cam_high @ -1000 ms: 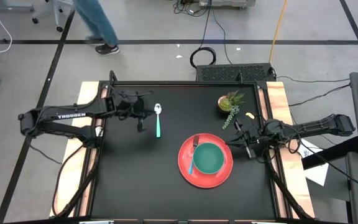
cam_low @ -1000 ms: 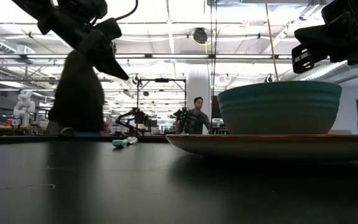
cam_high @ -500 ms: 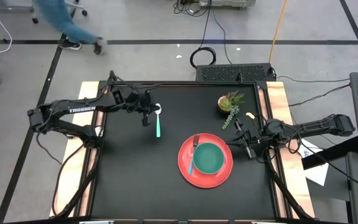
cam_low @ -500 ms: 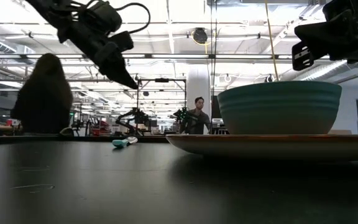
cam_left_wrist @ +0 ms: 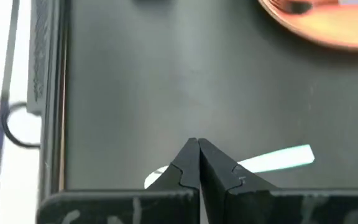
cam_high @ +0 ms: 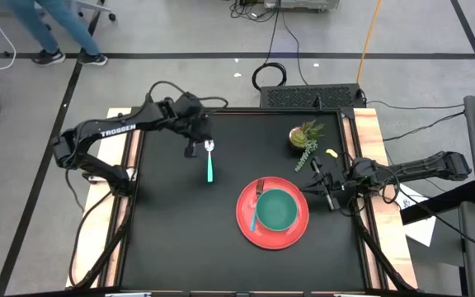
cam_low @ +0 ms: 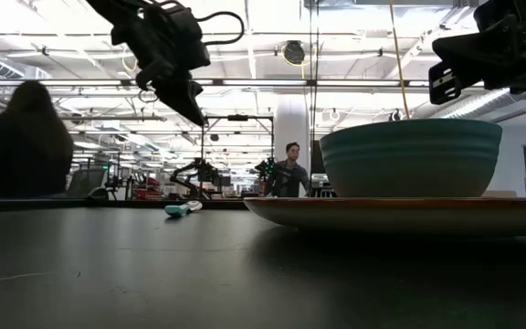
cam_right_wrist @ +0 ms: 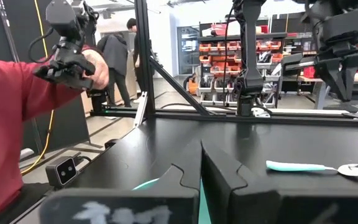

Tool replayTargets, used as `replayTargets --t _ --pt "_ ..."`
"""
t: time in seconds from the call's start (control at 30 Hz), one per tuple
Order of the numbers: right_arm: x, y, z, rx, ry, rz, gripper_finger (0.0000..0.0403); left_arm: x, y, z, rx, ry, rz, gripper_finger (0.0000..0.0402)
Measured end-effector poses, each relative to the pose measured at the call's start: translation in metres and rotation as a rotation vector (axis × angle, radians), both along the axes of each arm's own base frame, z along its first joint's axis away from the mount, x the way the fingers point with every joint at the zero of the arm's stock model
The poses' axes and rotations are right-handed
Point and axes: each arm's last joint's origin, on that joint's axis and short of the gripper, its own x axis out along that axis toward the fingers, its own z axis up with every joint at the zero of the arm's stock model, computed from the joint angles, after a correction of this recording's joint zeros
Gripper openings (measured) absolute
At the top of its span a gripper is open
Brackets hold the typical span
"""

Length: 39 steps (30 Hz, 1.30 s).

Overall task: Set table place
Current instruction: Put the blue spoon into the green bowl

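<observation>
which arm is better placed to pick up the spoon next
Left. Its claw hangs closed right beside the spoon at the table's far side. The right claw sits past the plate, farther from the spoon.

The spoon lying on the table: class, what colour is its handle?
Teal, with a bare metal bowl; the spoon shows best in the right wrist view.

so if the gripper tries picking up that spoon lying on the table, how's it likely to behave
The spoon looks stiff: metal bowl, straight teal handle. Lying flat on the table, it probably offers little to pinch and may slide. The left gripper, fingers shut, sits beside its bowl end, so a nudge would likely pivot it.
</observation>
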Motion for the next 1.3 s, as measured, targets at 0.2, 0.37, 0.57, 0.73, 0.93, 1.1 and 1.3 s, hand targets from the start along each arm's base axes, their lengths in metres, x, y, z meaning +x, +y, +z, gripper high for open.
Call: replayTargets --t 0.2,0.37,0.57,0.73,0.93,1.1,1.3 --pt "0.0 0.0 -0.001 0.0 0.007 0.0 0.0 0.008 -0.001 -0.006 0.063 0.047 -0.254 0.0002" --pt "0.0 0.0 -0.001 -0.001 0.007 0.0 0.0 0.019 -0.006 -0.028 0.081 0.119 -0.413 0.0002" --pt "0.001 0.0 -0.001 -0.004 0.008 0.0 0.0 0.036 -0.009 -0.055 0.106 0.178 -0.514 0.0003" --pt "0.001 0.0 -0.001 -0.004 0.007 0.0 0.0 0.044 -0.011 -0.068 0.3 0.307 -0.617 0.0004" --pt "0.001 0.0 -0.001 -0.008 0.007 -0.001 0.0 0.048 -0.013 -0.073 0.443 0.4 -0.708 0.0004" --pt "0.001 0.0 -0.001 -0.018 0.004 -0.002 0.0 0.049 -0.017 -0.073 0.476 0.414 -0.745 0.0002" --pt "0.001 0.0 -0.001 -0.026 0.003 -0.004 0.0 0.053 -0.029 -0.073 0.496 0.409 -0.82 0.0006"
